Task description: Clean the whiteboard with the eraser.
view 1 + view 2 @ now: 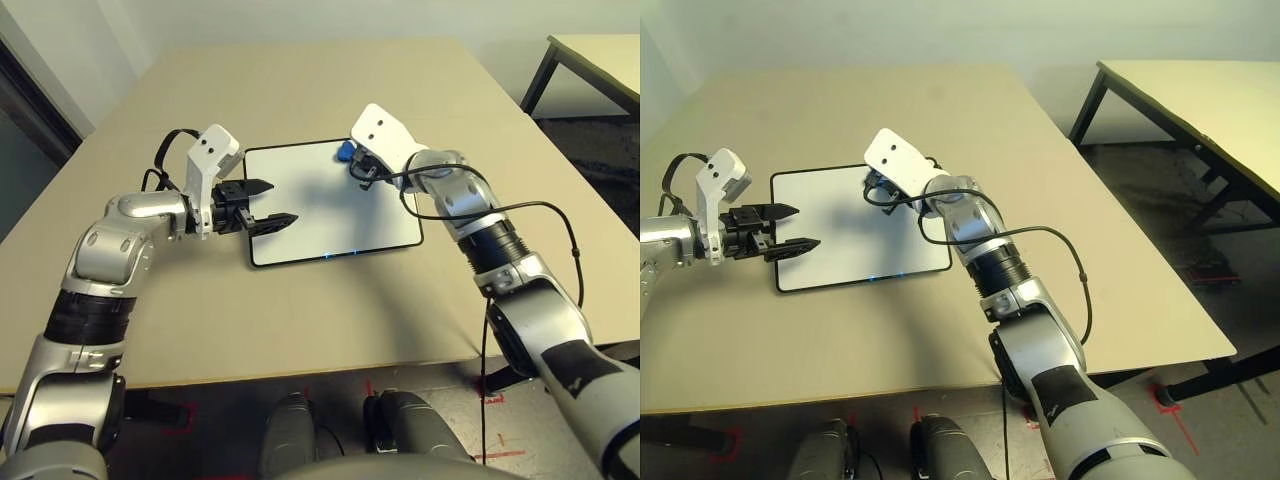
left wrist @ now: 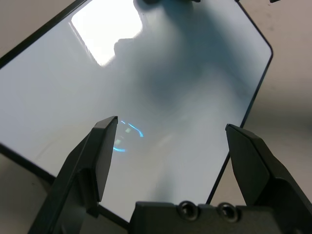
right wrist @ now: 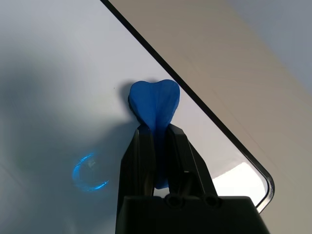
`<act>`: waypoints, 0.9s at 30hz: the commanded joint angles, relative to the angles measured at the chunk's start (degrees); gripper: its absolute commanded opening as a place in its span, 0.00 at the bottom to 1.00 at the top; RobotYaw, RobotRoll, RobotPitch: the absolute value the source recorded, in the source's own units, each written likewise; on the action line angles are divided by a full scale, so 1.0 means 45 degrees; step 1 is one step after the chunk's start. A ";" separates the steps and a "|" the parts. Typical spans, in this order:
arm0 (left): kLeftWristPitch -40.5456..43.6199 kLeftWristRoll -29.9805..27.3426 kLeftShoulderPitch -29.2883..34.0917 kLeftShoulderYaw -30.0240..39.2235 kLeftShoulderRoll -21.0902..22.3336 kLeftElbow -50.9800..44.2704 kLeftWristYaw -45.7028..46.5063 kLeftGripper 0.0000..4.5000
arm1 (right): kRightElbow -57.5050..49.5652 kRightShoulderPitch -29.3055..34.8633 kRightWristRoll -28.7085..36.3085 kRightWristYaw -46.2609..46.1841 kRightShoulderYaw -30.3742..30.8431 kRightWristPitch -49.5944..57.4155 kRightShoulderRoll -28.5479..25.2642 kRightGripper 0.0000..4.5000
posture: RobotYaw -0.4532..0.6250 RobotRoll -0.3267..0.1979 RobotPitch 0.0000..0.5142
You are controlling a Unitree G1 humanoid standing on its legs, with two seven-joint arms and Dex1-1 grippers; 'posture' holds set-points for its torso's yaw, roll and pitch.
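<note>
I'm holding the eraser pinched tight in my right gripper — the blue block is squished between the fingers and bulging out past the tips, pressing against the board near its far edge, close to the far right corner. My left gripper is hanging with its jaws wide apart over the board's left edge, gripping nothing. The board is held up off the table, and I'm seeing a faint blue curved reflection on it.

What's worrying me: nothing is pinning the board down, so if I'm pushing hard while sweeping, the whole thing could be shifting instead of getting wiped. Also the eraser is gripped pretty far back — a sideways drag could be twisting it out of the fingers, or I could be running it off the far edge since I'm working so close to it. That blue mark near the front edge could be getting missed too.
</note>
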 commanded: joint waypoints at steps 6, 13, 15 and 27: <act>-0.0384 0.0173 -0.0114 -0.0072 -0.0061 0.0385 -0.0084 1.00 | -0.2048 0.0779 0.0378 0.0143 -0.0251 0.2046 -0.0180 0.05 | 0.41 0.62 0.14; -0.2431 0.0191 -0.0915 0.1360 -0.1314 0.1321 0.1710 1.00 | -0.3694 0.0005 0.1155 -0.0605 -0.1700 0.3676 -0.0042 0.05 | 0.42 0.62 0.14; -0.3493 0.0206 -0.1333 0.2196 -0.1956 0.1818 0.2856 1.00 | -0.3452 -0.0616 0.1403 -0.1301 -0.2628 0.3790 -0.0082 0.05 | 0.42 0.62 0.14; -0.6901 0.0785 -0.0742 0.4803 -0.2929 0.3498 0.6820 1.00 | -0.1188 -0.0161 0.1808 -0.3848 -0.5424 0.3601 -0.1748 0.05 | 0.42 0.62 0.14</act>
